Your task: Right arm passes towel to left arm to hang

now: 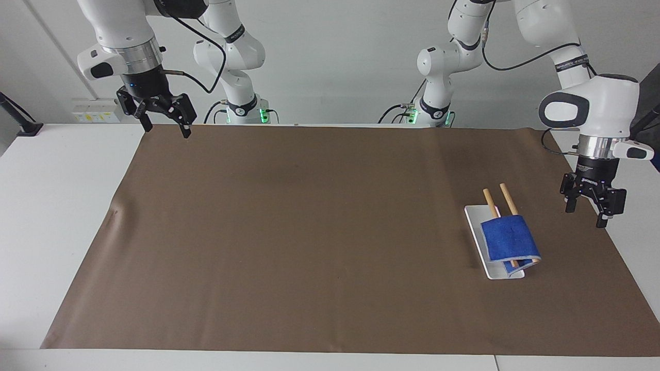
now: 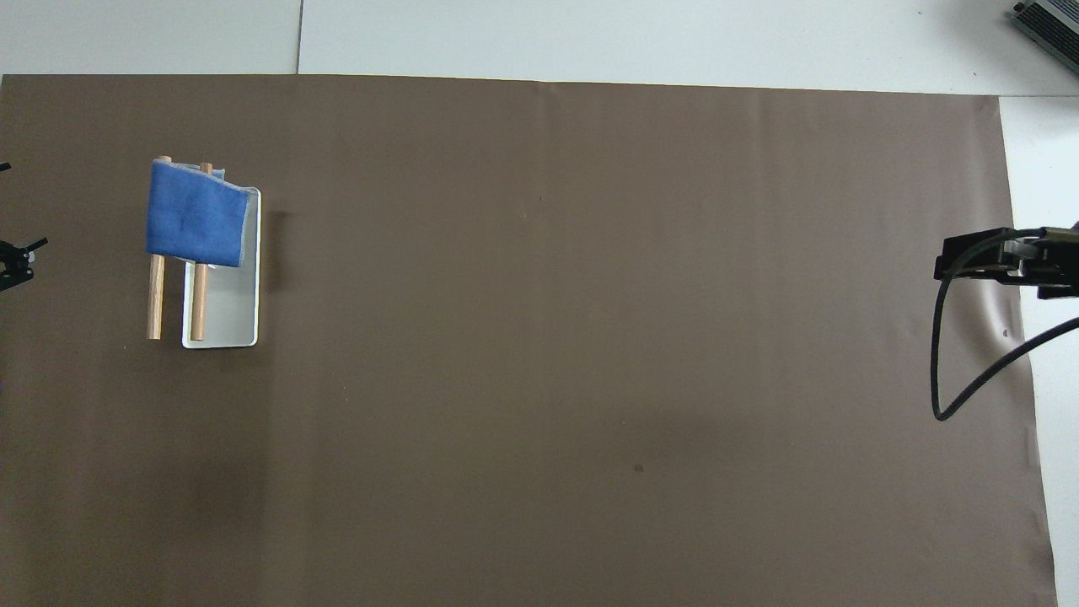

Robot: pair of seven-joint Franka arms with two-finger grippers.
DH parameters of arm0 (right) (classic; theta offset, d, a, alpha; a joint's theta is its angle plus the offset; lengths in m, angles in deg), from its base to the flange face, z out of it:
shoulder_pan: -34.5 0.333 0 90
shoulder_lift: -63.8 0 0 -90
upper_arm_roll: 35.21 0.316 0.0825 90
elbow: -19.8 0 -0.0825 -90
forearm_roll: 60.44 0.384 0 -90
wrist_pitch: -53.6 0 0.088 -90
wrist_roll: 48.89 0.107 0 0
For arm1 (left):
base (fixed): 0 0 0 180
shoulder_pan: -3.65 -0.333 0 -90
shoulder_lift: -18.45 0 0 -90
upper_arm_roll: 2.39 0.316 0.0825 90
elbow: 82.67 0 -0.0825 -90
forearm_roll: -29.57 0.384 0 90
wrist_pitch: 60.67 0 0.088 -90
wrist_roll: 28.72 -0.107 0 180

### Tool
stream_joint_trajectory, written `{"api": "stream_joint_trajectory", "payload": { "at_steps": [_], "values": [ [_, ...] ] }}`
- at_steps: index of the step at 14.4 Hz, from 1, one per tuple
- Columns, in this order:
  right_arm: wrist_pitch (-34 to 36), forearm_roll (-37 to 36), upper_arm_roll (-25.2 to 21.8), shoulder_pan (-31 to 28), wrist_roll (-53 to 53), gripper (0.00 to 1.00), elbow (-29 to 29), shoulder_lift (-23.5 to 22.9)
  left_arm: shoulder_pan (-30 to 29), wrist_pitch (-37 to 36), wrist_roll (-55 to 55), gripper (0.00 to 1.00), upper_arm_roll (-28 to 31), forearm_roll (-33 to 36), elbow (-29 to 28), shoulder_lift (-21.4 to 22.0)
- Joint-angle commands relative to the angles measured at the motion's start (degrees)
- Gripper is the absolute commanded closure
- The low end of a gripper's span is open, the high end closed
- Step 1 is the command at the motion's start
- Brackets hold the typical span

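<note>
- Now I'm seeing the towel (image 1: 509,238) (image 2: 195,214) hanging over both rods (image 1: 508,199) (image 2: 155,295), at the ends farther from the robots, above the tray (image 1: 502,272) (image 2: 226,312).
- Left gripper (image 1: 594,206), fingers spread and empty, is hovering over the mat's (image 1: 309,232) edge beside them.
- Right gripper (image 1: 164,119), also spread, is waiting over the mat's edge at its own end.

- My towel (image 1: 508,238) (image 2: 195,216): small bright-blue terry rectangle with a thin pale edging.
- State: draped across both wooden rods (image 1: 508,200) (image 2: 154,295), covering the rod ends farther from me; its edges hang down.
- Location: over the white tray (image 1: 473,218) (image 2: 228,316), toward my left arm's end of the table.
- Contact: no gripper touches it.
</note>
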Motion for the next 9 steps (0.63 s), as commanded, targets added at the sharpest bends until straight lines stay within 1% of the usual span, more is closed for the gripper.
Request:
{"api": "stream_joint_trajectory", "payload": {
  "at_steps": [1,4,6,9],
  "values": [
    [0.04,3.21,-1.51,-0.56,-0.7,0.0,-1.45,0.81,0.03,0.4,-10.37,0.0,-0.41,-0.61,0.55,0.25],
    [2.32,1.73,-1.95,-0.12,-1.31,0.0,2.4,-1.73,3.18,-0.04,-17.07,0.0,-0.33,-0.43,0.46,0.87],
    [2.07,1.73,-2.48,0.32,-3.16,0.0,1.63,-1.31,4.5,-0.48,-19.62,0.0,-0.42,-0.43,0.37,2.27],
    [1.8,1.73,-2.48,1.46,-2.99,0.0,0.31,-0.6,8.71,-1.53,-24.18,0.0,-0.42,-0.35,0.46,4.29]
  ]
}}
